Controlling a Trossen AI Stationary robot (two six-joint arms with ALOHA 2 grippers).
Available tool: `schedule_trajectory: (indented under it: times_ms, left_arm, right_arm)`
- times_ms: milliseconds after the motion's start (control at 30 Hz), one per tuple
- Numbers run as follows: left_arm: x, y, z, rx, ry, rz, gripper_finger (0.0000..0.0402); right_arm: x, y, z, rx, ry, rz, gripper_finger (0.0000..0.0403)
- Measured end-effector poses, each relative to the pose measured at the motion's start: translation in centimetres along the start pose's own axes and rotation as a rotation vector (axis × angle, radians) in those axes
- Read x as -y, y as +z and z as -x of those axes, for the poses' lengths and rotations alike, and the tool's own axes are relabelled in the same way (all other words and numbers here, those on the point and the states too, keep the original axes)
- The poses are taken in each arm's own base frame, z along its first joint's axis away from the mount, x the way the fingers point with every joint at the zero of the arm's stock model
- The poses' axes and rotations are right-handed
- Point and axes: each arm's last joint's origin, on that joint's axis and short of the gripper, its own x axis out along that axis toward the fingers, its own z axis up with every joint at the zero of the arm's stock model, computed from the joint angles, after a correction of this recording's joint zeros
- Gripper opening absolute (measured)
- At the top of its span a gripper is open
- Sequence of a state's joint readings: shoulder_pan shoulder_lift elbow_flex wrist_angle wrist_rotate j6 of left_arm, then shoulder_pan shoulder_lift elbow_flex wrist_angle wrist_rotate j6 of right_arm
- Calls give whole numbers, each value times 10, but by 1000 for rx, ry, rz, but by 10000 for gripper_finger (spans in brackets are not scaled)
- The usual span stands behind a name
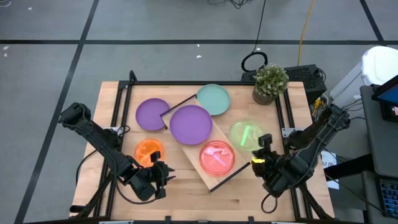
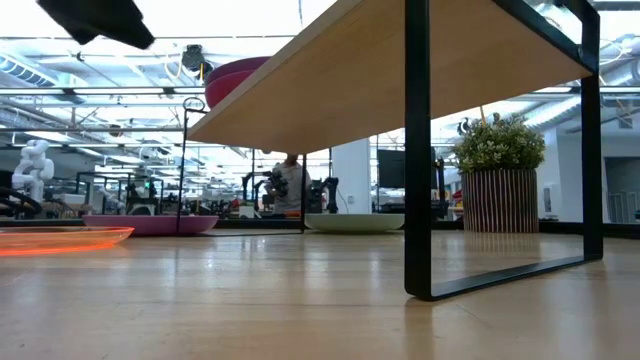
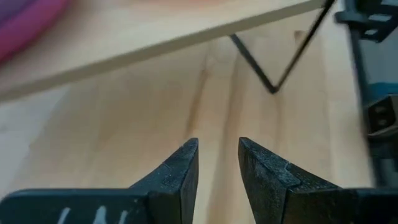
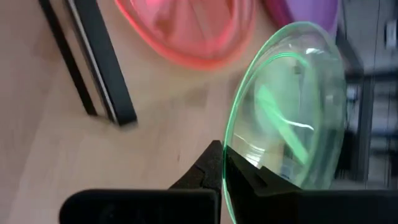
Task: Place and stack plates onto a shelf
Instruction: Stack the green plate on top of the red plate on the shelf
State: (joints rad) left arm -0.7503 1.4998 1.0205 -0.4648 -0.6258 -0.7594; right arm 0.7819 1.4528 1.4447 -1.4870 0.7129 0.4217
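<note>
The shelf (image 1: 205, 146), a light board on a black frame, lies aslant across the table. It bears a large purple plate (image 1: 191, 123) and a translucent red plate (image 1: 217, 157). On the tabletop rest a second purple plate (image 1: 152, 114), a teal plate (image 1: 213, 99) and an orange plate (image 1: 149, 151). My right gripper (image 1: 261, 152) is shut on a translucent green plate (image 1: 247, 135) beside the shelf's right end. My left gripper (image 1: 163, 180) stands open over bare wood near the front edge, just right of the orange plate, with nothing between its fingers (image 3: 186, 163). My right gripper pinches the green plate's rim (image 4: 227, 163) between its two fingers, one on each face of the plate. The fingers come slanting down from the table's near right. The plate stands tilted beyond the fingers, off the tabletop.
A potted plant (image 1: 270, 83) stands at the far right corner. The shelf's black legs (image 2: 417, 150) rise from the tabletop near the front. Bare wood lies along the near edge between the two grippers.
</note>
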Motion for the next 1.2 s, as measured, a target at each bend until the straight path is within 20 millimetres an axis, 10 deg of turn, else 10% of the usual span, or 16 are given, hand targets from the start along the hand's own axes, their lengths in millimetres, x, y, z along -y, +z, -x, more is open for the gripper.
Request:
schedule_trajectory:
  times_ms: [400, 1200]
  left_arm:
    - [12, -12, 11, -6, -51, 33, 120]
    - [14, -17, 15, -14, -52, -16, 120]
  right_arm:
    - [8, 48, -11, 317, 174, 251, 0]
    - [1, 50, -48, 359, 257, 431, 0]
